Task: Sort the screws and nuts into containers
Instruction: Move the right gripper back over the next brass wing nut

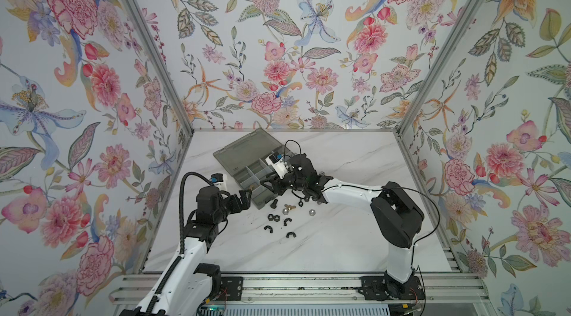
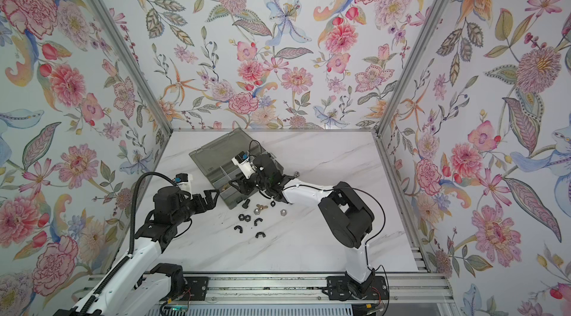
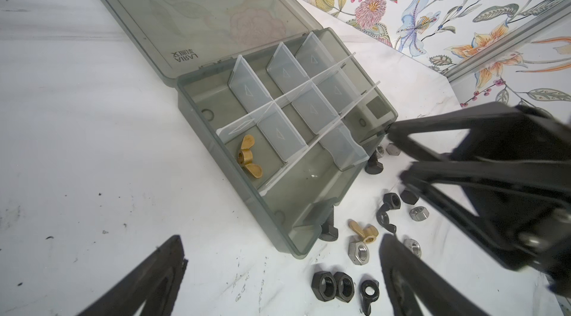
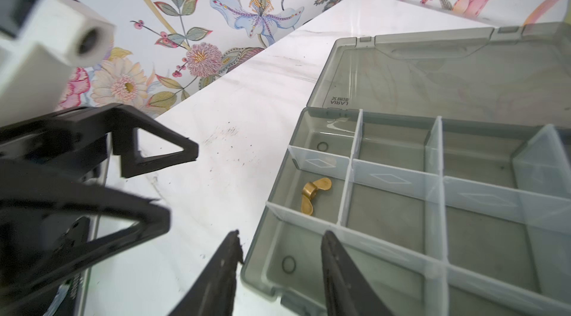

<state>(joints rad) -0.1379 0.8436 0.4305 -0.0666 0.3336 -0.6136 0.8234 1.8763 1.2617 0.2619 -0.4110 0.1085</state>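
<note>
1. Right wrist view: the right gripper (image 4: 281,246) hangs over a corner of the smoky-grey translucent plastic organizer box (image 4: 262,234). Its jaws are parted with nothing gripped between them.
2. A brass-coloured wing nut (image 4: 315,194) lies on the floor of the middle compartment at that end of the box.
3. The box's flat hinged lid (image 3: 200,15) lies folded back on the white marble-patterned tabletop (image 1: 340,237).
4. The left gripper (image 1: 245,200) hovers just beside the same end of the box, with its jaws spread wide and empty.
5. In the left wrist view, loose pieces lie on the tabletop along the box's front wall:
   - a pair of black hex nuts (image 3: 332,285), touching each other
   - a silver hex nut (image 3: 358,249)
   - a second brass wing nut (image 3: 364,232)
   - a black wing nut (image 3: 386,215)
   - a short black bolt (image 3: 329,232), right against the wall
6. Another black bolt (image 3: 375,164) lies near the box's far corner.
7. In both top views these pieces lie between the two arms.
</note>
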